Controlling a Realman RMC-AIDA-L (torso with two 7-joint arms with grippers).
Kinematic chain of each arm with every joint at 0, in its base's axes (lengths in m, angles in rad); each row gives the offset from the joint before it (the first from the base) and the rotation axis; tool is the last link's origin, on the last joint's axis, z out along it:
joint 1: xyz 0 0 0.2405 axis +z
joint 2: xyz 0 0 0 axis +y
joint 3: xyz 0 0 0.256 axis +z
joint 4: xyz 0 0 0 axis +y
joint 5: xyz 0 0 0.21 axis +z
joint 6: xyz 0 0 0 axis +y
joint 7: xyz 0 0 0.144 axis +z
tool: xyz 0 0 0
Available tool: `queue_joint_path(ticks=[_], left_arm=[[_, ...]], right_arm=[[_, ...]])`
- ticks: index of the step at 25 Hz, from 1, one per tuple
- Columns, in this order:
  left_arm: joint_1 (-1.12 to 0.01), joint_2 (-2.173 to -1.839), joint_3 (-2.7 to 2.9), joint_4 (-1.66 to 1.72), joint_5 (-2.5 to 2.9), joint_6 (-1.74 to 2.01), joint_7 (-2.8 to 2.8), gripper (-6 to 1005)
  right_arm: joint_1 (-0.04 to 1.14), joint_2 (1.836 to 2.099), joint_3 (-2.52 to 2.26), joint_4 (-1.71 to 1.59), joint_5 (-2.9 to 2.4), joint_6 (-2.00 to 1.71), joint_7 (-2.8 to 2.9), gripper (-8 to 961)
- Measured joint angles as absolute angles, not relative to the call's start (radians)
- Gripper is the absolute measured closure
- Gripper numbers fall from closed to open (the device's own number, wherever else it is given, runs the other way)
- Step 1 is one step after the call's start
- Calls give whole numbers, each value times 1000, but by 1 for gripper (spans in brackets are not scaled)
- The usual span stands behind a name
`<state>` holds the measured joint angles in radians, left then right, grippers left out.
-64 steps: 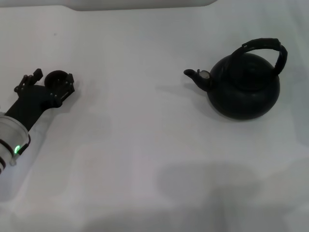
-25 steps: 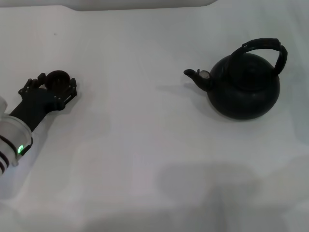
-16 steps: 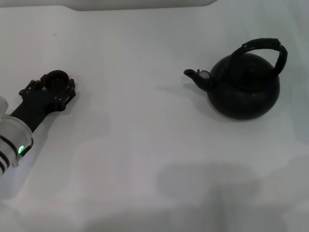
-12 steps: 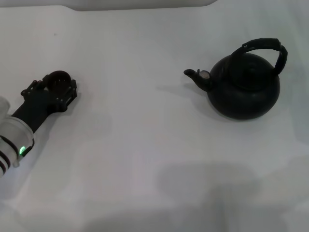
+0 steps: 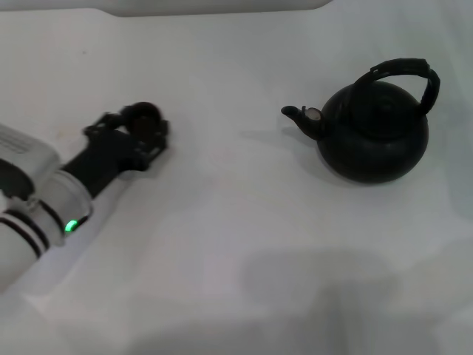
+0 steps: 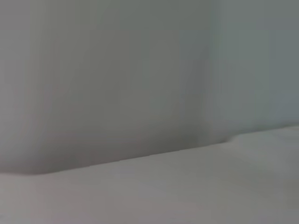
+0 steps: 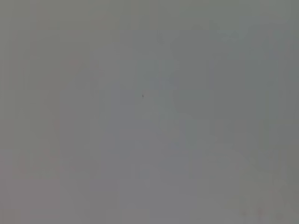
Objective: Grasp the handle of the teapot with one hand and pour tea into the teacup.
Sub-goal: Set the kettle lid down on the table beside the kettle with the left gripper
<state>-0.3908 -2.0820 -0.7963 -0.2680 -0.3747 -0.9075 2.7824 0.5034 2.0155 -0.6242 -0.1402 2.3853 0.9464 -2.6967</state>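
The matte-black teapot [image 5: 377, 137] stands upright on the white table at the right, its short spout [image 5: 297, 115] pointing left. Its black hoop handle [image 5: 405, 69] arches over the lid, with nothing touching it. My left gripper [image 5: 135, 127], black on a white wrist housing, reaches in from the left and is shut on the small dark teacup [image 5: 143, 114], which sits between its fingers well left of the spout. The left wrist view shows only blurred table and wall. My right gripper is out of view; its wrist view shows only plain grey.
The white table [image 5: 236, 222] spreads between the teacup and the teapot and toward the front edge. A pale raised rim [image 5: 214, 7] runs along the far edge.
My left gripper closed around the teacup at the far left, then moved right toward the teapot with the cup in it. The teapot has not moved.
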Motion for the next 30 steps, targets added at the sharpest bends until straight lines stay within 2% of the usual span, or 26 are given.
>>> queue_joint_path(ticks=[6, 18, 30], left_arm=[[-383, -2086, -778, -324, -210, -908, 2779, 302], [-330, -2086, -700, -349, -199, -945, 2775, 301], [-327, -2085, -698, -344, -200, -938, 2775, 303]], right_arm=[[505, 2016, -624, -141, 2385, 946, -2697, 121], [517, 2016, -624, -143, 2385, 946, -2698, 121], [518, 2016, -624, -142, 2385, 947, -2695, 122]])
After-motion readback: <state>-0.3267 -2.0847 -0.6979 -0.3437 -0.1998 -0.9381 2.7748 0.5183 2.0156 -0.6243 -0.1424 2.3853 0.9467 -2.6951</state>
